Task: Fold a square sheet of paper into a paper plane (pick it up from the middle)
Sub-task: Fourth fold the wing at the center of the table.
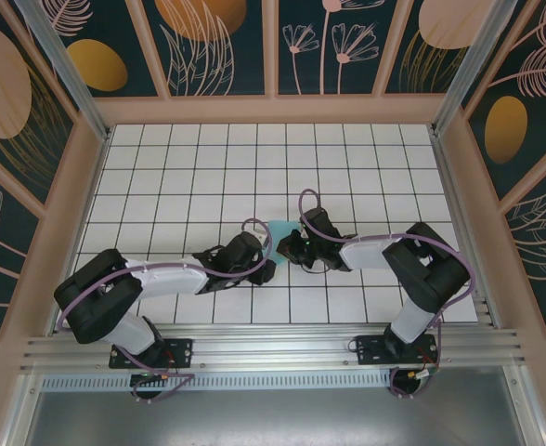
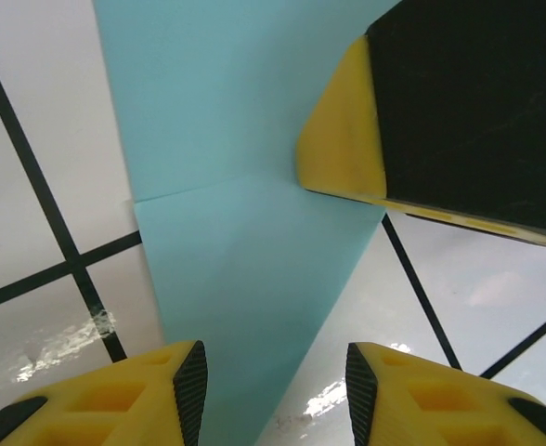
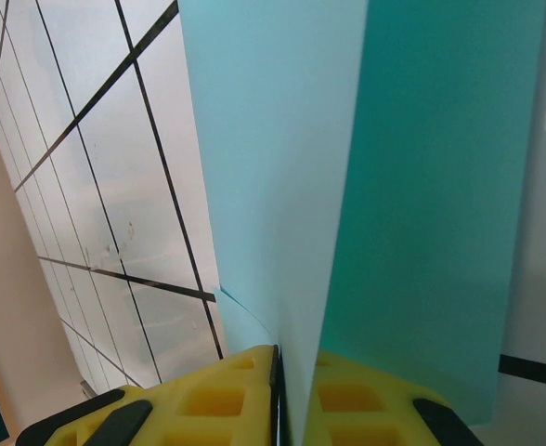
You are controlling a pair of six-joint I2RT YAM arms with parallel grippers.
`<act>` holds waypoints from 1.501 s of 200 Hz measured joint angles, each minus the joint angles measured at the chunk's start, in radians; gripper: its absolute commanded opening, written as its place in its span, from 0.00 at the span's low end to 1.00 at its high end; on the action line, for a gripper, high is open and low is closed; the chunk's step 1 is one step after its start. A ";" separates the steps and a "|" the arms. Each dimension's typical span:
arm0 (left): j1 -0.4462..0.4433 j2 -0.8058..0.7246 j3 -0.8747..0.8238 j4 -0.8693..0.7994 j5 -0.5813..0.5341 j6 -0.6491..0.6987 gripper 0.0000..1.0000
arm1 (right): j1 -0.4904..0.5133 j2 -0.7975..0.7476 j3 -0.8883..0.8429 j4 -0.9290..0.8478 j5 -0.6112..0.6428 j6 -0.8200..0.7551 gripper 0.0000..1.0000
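The right hand is clamped on the folded square sheet of paper, held over the near middle of the desk. The left hand stands apart astride it. Thin, light and easily crumpled, it is best pinched along the crease. The desk is glossy white tile, walled by floral panels.

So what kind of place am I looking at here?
Probably a robot test booth: left arm and right arm bolted to a metal rail, white gridded tabletop, floral wall panels around.
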 measured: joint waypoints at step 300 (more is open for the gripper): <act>-0.034 0.051 0.039 0.000 -0.095 0.017 0.47 | 0.002 0.000 0.030 -0.034 -0.003 0.000 0.15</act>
